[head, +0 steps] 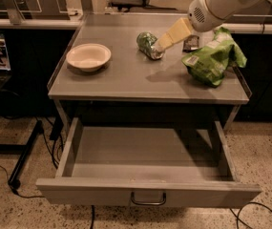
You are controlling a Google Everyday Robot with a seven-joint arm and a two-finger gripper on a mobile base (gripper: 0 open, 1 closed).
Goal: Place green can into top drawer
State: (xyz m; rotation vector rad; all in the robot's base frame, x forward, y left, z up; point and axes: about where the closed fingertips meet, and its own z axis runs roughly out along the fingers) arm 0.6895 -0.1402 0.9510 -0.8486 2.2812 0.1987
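The green can point(147, 44) lies on its side at the back middle of the grey table top point(126, 80). My gripper point(166, 38), cream-coloured on a white arm coming in from the upper right, points down and left, and its tip hovers above the can's right end. It does not grip the can. The top drawer point(147, 192) is pulled fully out below the table top. Its grey floor is bare, and its front panel has a small bar handle at the centre.
A cream bowl point(88, 56) sits on the table's left side. A crinkled light-green chip bag point(213, 56) lies at the right, with a small dark packet point(191, 43) behind it. Cables and a black stand leg point(26, 151) lie on the speckled floor at the left.
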